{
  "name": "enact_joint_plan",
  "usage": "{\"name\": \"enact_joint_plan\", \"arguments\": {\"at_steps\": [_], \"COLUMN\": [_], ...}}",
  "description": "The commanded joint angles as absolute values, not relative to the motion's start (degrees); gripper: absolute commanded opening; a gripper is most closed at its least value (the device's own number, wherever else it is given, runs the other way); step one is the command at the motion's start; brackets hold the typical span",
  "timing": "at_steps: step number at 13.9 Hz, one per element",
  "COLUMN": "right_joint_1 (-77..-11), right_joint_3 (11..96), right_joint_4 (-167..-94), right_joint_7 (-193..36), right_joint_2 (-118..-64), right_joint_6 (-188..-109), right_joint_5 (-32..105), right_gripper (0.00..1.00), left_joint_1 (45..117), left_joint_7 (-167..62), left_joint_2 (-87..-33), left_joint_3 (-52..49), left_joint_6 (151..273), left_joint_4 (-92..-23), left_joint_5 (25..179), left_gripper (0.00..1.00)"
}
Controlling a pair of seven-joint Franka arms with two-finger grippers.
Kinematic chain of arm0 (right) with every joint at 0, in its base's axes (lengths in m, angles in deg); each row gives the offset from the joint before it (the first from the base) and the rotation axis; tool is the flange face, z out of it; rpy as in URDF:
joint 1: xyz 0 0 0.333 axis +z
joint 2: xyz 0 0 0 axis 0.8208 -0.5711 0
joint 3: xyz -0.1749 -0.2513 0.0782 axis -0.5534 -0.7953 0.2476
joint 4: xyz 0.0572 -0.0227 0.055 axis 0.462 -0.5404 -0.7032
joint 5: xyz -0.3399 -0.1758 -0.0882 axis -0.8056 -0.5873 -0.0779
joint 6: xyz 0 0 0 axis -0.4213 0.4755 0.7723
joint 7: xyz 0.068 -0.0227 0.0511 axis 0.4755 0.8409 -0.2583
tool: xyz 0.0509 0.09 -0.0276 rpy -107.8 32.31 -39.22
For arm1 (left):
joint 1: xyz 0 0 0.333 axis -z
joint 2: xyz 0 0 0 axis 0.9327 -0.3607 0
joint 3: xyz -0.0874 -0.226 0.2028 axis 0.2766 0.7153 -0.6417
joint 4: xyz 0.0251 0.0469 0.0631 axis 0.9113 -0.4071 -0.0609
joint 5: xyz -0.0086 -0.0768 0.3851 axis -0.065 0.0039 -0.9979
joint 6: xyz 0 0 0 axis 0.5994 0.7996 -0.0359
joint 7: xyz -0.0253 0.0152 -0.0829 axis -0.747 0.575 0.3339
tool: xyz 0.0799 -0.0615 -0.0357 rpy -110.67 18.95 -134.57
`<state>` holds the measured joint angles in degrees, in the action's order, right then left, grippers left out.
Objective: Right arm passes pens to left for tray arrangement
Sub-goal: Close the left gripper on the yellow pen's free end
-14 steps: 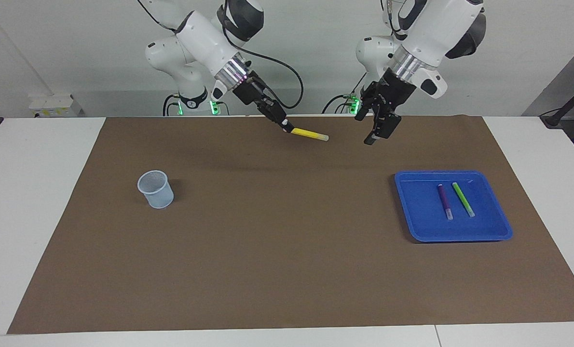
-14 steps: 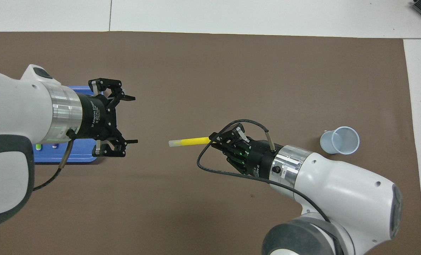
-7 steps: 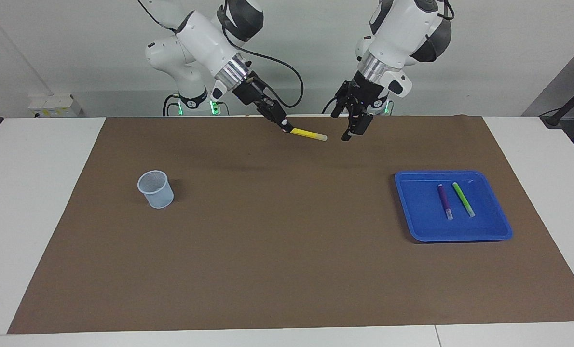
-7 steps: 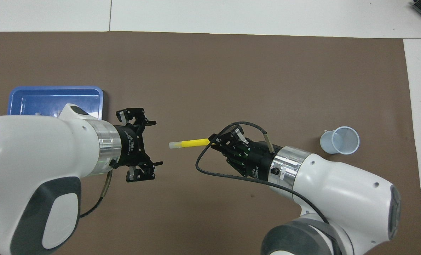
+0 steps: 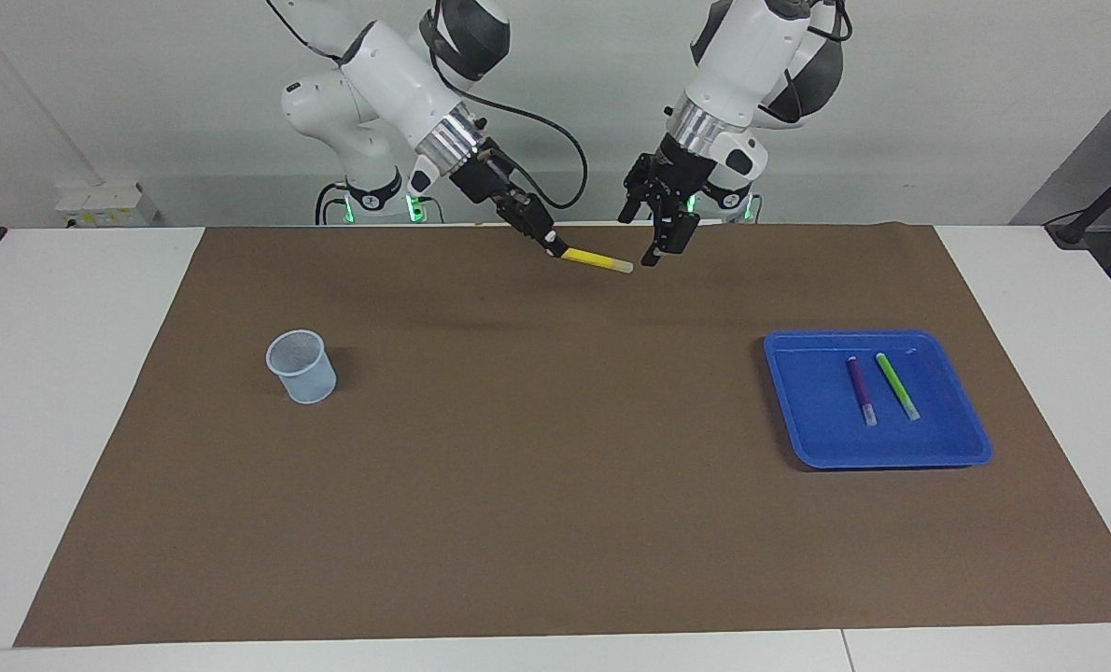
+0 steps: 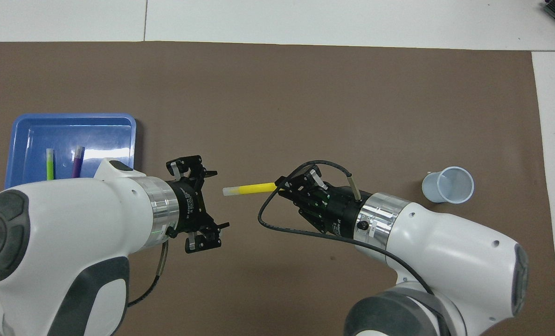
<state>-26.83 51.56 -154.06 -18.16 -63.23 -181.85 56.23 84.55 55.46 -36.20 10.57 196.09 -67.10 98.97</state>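
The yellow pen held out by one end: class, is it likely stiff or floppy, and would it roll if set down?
Probably stiff: the yellow pen juts straight from the right gripper without sagging. It looks slim and round, so it may roll on the flat mat.

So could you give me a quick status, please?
Right gripper shut on yellow pen, mid-air. Left gripper open at its pale tip. Only the pen between them.

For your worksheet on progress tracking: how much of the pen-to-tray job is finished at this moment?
Done: the slim purple pen and slim bright green pen lie in the shallow blue plastic tray. In hand: the right gripper, shut, holds out the slim yellow pen in the air; the left gripper, open, is close to its pale tip, not gripping it. Left: the handover and placing that pen in the tray.
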Motion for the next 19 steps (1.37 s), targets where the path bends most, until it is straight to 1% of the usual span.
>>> {"name": "enact_joint_plan", "arguments": {"at_steps": [1,10,19], "right_joint_1": [-27.48,-27.48,-27.57], "right_joint_3": [51.81,51.81,51.81], "right_joint_4": [-155.43,-155.43,-155.52], "right_joint_7": [-18.93,-18.93,-18.93], "right_joint_2": [-61.51,-61.51,-61.51], "right_joint_6": [-181.33,-181.33,-181.33], "right_joint_5": [55.4,55.4,55.4], "right_gripper": [0.0,0.0,0.0], "left_joint_1": [86.34,87.84,89.6], "left_joint_7": [58.81,61.09,62.41], "left_joint_2": [-34.17,-35.05,-37.59], "left_joint_3": [11.17,11.79,12.06], "left_joint_6": [200.59,210.52,216.23], "left_joint_4": [-70.24,-72.88,-74.38], "left_joint_5": [98.48,98.48,98.39], "left_gripper": [1.0,1.0,1.0]}}
